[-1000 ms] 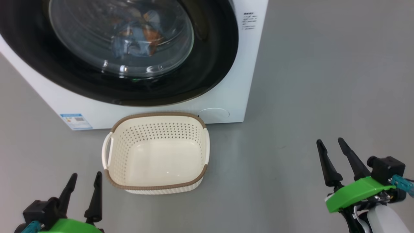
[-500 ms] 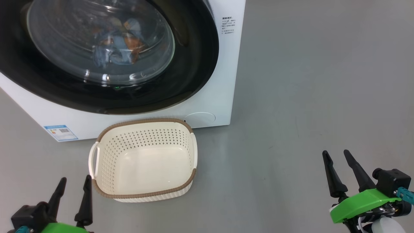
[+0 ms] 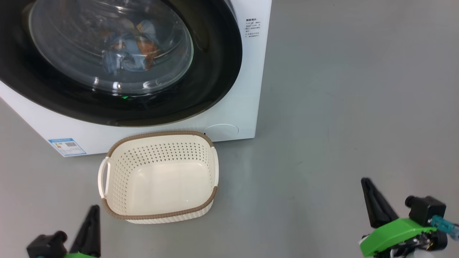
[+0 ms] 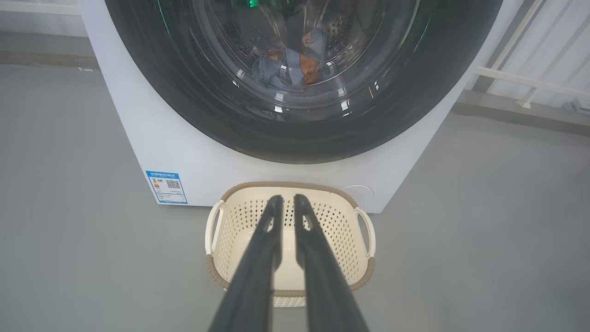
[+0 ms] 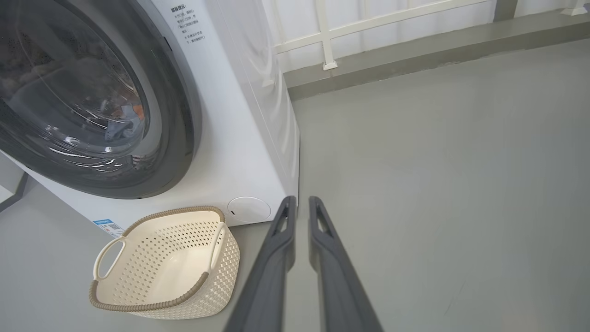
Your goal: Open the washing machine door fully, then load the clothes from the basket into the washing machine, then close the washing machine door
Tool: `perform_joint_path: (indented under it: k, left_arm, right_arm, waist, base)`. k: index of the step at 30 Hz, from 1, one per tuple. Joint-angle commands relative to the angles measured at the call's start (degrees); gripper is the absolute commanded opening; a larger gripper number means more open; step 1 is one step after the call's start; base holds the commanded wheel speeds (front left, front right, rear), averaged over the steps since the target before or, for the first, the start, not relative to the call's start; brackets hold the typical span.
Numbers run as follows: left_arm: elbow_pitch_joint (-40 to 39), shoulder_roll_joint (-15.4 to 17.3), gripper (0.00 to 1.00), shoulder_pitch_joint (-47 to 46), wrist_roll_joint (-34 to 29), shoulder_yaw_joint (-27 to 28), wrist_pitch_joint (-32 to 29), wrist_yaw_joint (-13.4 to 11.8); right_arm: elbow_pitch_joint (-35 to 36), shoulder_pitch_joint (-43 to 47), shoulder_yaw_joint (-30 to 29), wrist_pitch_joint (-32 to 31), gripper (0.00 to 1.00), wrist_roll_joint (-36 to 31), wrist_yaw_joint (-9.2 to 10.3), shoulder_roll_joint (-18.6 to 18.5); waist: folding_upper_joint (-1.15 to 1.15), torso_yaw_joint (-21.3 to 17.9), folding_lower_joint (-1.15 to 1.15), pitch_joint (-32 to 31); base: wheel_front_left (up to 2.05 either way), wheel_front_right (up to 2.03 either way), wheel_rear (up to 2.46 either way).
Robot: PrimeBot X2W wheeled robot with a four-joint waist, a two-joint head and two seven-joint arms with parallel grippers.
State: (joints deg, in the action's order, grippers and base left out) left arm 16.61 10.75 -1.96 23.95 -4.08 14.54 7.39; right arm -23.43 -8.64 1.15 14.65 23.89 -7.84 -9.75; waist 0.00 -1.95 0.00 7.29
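Observation:
The washing machine [image 3: 247,89] stands with its door [image 3: 218,71] shut, black rim flat against the white front. Behind the glass bowl lie the clothes [image 3: 129,53], blue with orange-brown patches, also in the left wrist view [image 4: 295,64] and the right wrist view [image 5: 124,124]. The basket [image 3: 157,134] sits on the floor before the machine with nothing in it. My left gripper [image 3: 94,211] is low at the basket's near left corner, shut on nothing; its fingertips [image 4: 286,199] point over the basket [image 4: 286,185]. My right gripper [image 3: 366,183], shut and empty, hangs over bare floor far right of the basket [image 5: 152,305]; its tips [image 5: 299,201] point past the machine's corner.
A blue label sticker [image 3: 67,146] marks the machine's lower left front. Grey floor [image 3: 358,107] spreads wide to the right of the machine. A raised kerb [image 5: 392,60] with a white railing [image 5: 322,32] runs behind it.
Both grippers have gone from open to shut and have sunk toward the bottom edge of the head view. The camera shifted earlier; basket and machine stay put.

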Motion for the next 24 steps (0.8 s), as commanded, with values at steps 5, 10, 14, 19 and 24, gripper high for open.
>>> perform_joint_path:
  k: [5,10,14,19,24]
  left_arm:
    - [-0.9,0.2,0.00,-0.1,3.4,0.6,-0.9,0.0]
    - [-0.9,0.0,0.00,-0.3,6.2,0.9,-1.7,0.0]
    - [-0.8,-0.3,0.00,-0.5,8.5,1.2,-2.3,0.0]
    - [-0.8,-0.5,0.00,-0.8,11.2,1.5,-3.1,0.0]
    - [-0.8,-0.8,0.00,-0.9,13.5,1.8,-3.7,0.0]
  right_arm:
    - [1.2,0.0,-0.4,-1.0,0.00,3.3,0.02,0.0]
    - [1.5,0.1,-0.7,-1.8,0.00,6.1,0.03,0.3]
    - [1.7,0.1,-0.9,-2.5,0.00,8.2,0.04,0.5]
    - [2.0,0.2,-1.3,-3.3,0.00,11.0,0.06,0.8]
    - [2.3,0.3,-1.5,-4.0,0.00,13.1,0.07,1.0]
  waist:
    - [0.00,0.1,0.12,-0.4]
    - [0.00,0.2,0.01,-0.7]
    - [0.00,0.2,0.00,-0.9]
    - [0.00,0.3,0.00,-1.1]
    - [0.00,0.4,0.00,-1.4]
  base:
    - [0.00,0.00,0.00]
    - [0.00,0.00,0.00]
    - [0.00,0.00,0.00]
    - [0.00,0.00,0.00]
    - [0.00,0.00,0.00]
